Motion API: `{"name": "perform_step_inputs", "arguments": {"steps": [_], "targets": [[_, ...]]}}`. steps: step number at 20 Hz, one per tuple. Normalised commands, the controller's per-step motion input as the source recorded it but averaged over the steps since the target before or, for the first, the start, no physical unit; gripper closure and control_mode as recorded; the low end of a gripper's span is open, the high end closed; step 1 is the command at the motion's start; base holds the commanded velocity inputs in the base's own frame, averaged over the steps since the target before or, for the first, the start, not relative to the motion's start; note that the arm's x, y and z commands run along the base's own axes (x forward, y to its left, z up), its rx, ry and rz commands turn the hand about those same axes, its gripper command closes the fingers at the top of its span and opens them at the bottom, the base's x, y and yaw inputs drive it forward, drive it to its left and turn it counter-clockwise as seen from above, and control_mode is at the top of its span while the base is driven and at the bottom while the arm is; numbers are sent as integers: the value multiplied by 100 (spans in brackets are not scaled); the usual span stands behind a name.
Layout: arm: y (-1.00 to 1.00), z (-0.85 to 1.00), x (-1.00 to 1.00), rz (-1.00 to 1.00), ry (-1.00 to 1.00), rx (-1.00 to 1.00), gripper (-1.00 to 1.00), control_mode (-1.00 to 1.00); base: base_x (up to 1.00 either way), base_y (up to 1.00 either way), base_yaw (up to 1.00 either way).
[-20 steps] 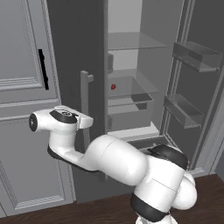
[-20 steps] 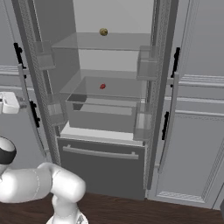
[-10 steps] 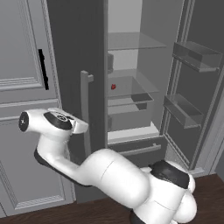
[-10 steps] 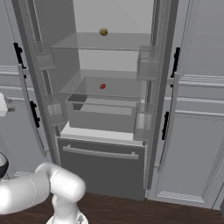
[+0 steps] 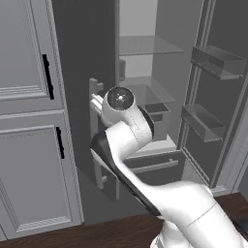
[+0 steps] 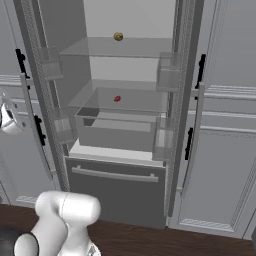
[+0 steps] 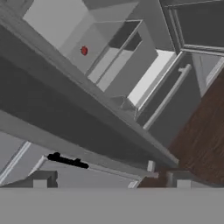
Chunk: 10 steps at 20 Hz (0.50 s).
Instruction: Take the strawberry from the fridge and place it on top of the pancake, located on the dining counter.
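Swung toward the fridge (image 6: 120, 195), the empty end effector (image 7: 109, 179) gapes wide; one strawberry (image 6: 117, 99) on a shelf.

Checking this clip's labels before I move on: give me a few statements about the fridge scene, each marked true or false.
1. Both doors of the tall dark grey fridge stand open. True.
2. The tiny bright red strawberry lies on the top glass shelf. False: it lies on the lower glass shelf, above the clear drawer.
3. A small tan-yellow round item sits on the upper shelf. True.
4. The pincer grips the strawberry. False: its jaws are open and empty, with the fruit far inside the fridge.
5. The fridge's lower drawer is pulled out. False: it is shut.
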Motion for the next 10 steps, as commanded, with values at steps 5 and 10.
{"name": "perform_step_inputs", "arguments": {"steps": [5,10], "targets": [[-100,82,-27,13,11,84,-100,-100,0,0,0],[-94,22,0,7,25,88,-100,-100,0,0,0]]}}
